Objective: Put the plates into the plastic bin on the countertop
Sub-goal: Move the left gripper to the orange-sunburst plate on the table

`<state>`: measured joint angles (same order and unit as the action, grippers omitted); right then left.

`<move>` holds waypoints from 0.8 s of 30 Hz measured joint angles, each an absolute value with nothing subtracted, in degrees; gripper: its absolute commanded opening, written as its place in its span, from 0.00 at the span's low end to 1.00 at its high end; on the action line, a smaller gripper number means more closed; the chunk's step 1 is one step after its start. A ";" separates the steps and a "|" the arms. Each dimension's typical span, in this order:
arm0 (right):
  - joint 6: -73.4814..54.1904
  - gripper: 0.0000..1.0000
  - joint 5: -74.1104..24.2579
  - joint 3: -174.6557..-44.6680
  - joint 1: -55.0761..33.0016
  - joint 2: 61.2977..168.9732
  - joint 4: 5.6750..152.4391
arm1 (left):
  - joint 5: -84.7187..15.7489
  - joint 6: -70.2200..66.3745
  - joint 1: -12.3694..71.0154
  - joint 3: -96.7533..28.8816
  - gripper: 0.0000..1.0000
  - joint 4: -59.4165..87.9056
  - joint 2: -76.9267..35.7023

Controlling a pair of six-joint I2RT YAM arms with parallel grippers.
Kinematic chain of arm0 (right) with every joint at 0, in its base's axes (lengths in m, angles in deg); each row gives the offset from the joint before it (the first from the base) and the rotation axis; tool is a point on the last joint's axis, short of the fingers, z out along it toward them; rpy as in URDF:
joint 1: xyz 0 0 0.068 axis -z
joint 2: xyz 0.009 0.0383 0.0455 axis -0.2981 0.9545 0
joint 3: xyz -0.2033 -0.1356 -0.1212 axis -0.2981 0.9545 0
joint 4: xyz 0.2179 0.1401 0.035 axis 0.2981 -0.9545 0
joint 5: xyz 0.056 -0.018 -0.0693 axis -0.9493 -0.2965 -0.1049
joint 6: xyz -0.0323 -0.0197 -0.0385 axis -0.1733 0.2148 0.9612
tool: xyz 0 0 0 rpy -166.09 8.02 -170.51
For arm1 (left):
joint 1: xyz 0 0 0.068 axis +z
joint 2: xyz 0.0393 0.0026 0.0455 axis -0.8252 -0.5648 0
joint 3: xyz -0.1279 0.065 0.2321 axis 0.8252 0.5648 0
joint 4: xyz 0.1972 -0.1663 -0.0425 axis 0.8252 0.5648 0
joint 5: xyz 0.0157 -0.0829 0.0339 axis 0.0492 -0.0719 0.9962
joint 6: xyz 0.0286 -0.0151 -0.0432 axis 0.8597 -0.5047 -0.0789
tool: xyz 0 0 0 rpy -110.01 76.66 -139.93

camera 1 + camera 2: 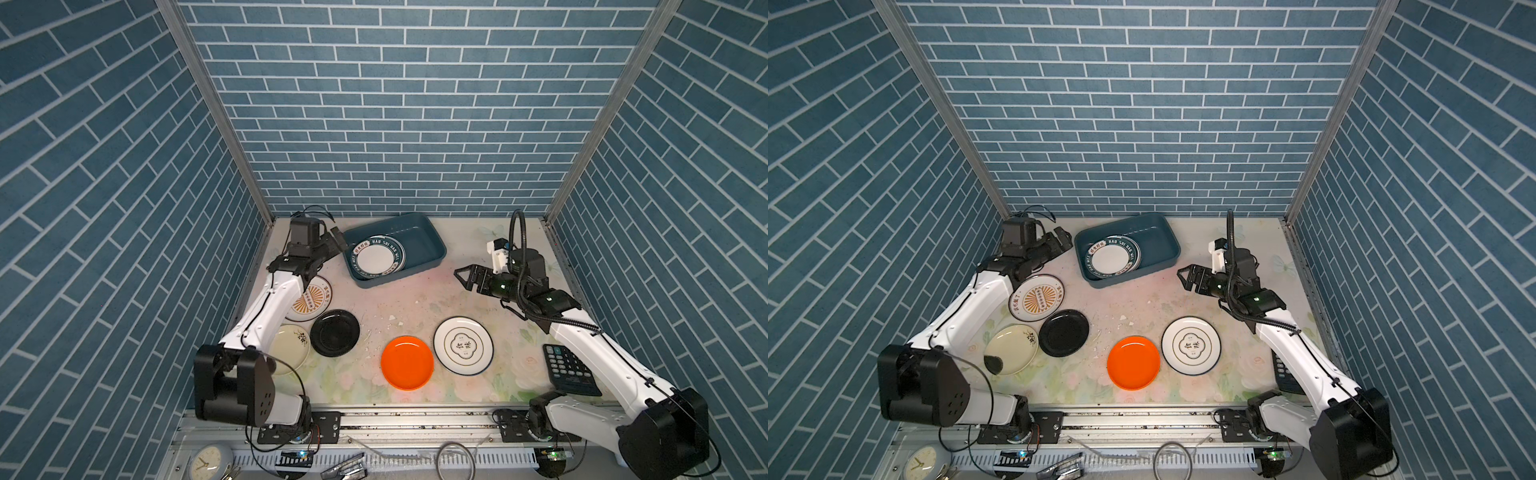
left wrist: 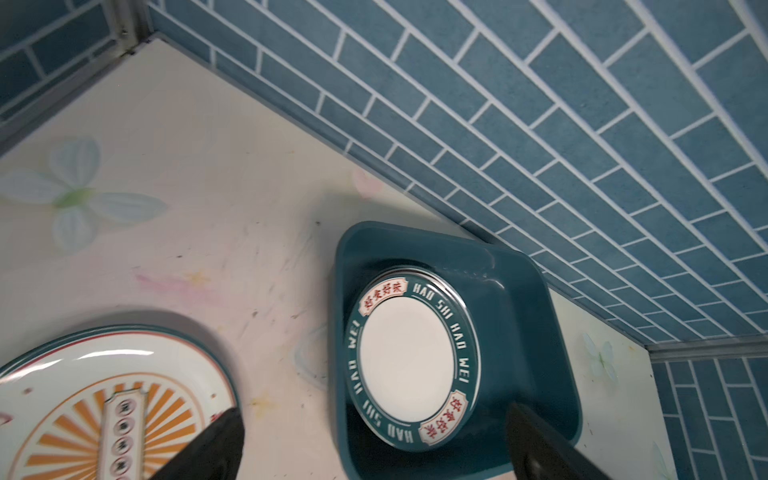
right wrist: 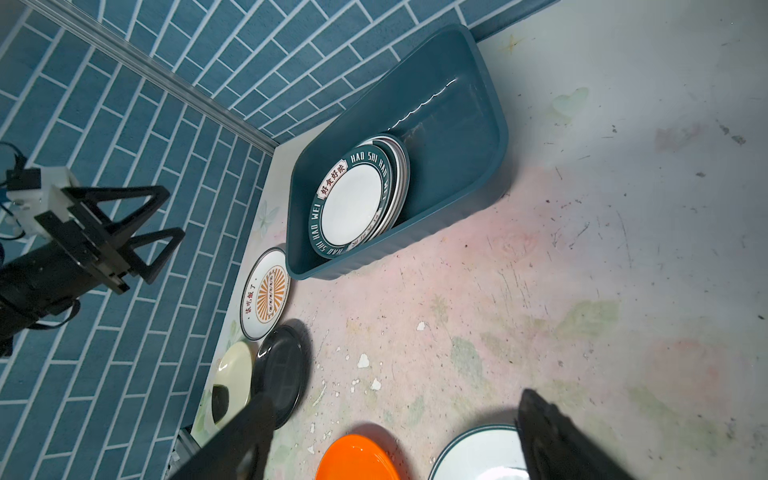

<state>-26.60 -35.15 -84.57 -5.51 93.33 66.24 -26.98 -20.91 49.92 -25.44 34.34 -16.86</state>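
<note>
Right now both grippers are wide open and hold nothing. The left gripper (image 1: 338, 241) hangs in the air with the plastic bin (image 1: 419, 237) just in front of its tips. Inside the bin, at the end closest to this gripper, a few teal-rim plates (image 1: 376, 258) lie in a pile that leans a little. Below and a bit behind the left gripper, the sunburst plate (image 1: 1037, 298) lies flat on the countertop (image 1: 395, 307). Farther back along that arm lie the black plate (image 1: 334, 332) and the cream plate (image 1: 1011, 349), close together.

The right gripper (image 1: 462, 278) hangs in the air too, well apart from the bin and pointing toward it. Below and behind it lie the white plate (image 1: 463, 345) and, just beside that, the orange plate (image 1: 407, 362).

I think these plates are hard, smooth and shiny, so they can slip out of a loose pinch. They will not bend, and they could chip or crack if dropped. Each one lies flat, so the raised rim looks like the only place to grab. One finger would go over the edge and one under it. The sunburst plate looks easiest for the left gripper to reach. A plate should go down softly on the pile or in the bare end of the bin.
</note>
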 measured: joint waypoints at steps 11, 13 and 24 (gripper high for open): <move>-25.07 0.96 -39.74 -86.95 -4.70 97.72 66.55 | -27.66 -22.07 62.07 -11.74 1.00 40.99 -4.25; -25.09 0.97 -40.54 -87.15 -4.63 97.92 66.59 | -28.01 -21.96 64.19 -11.61 1.00 41.53 -3.57; -26.64 0.96 -44.24 -88.66 -3.74 99.95 68.08 | -37.98 -24.01 75.01 -3.39 0.99 36.68 -5.78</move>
